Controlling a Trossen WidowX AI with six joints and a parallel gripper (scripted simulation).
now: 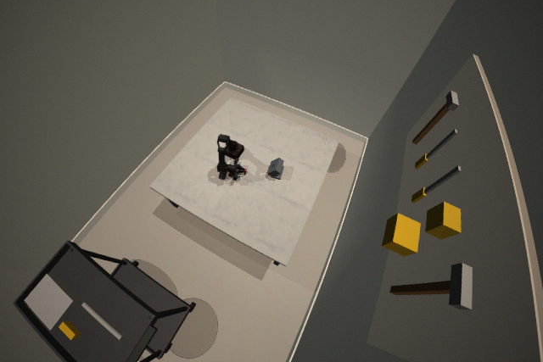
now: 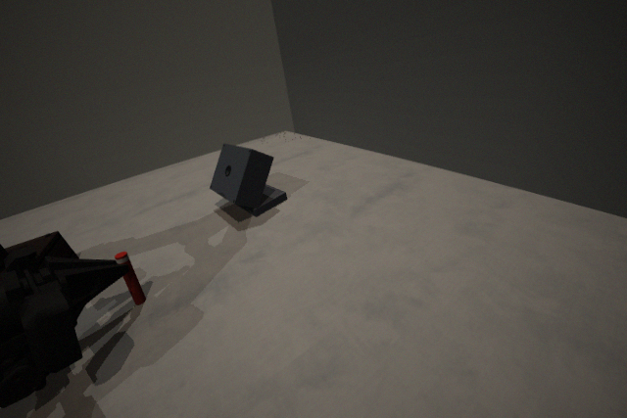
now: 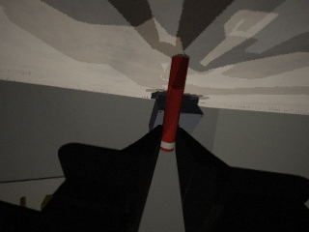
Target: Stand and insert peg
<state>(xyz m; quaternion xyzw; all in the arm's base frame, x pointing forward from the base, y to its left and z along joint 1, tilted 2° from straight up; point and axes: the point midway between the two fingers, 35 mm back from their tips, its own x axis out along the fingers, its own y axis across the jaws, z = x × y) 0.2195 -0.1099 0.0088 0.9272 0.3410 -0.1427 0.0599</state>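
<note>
The red peg (image 1: 245, 170) (image 2: 133, 286) (image 3: 176, 92) leans a little off upright, its white-banded end up and its plain end down. My gripper (image 2: 126, 267) (image 3: 169, 130) is shut on it just below the white band. I cannot tell for certain whether the plain end clears the table. The dark grey sloped panel (image 1: 276, 169) (image 2: 240, 166) stands beyond the peg, and its hole (image 2: 227, 170) shows in the face turned toward the arm's side. In the wrist view the panel (image 3: 192, 122) is partly hidden behind the peg and fingers, and its hole is not visible.
The pale table (image 1: 245, 213) (image 2: 379, 276) carries the arm and the panel's flat foot (image 2: 273, 201). A dark cart (image 1: 96, 301) stands off the table's near side. A wall board (image 1: 394, 323) with tools and yellow boxes is at the right.
</note>
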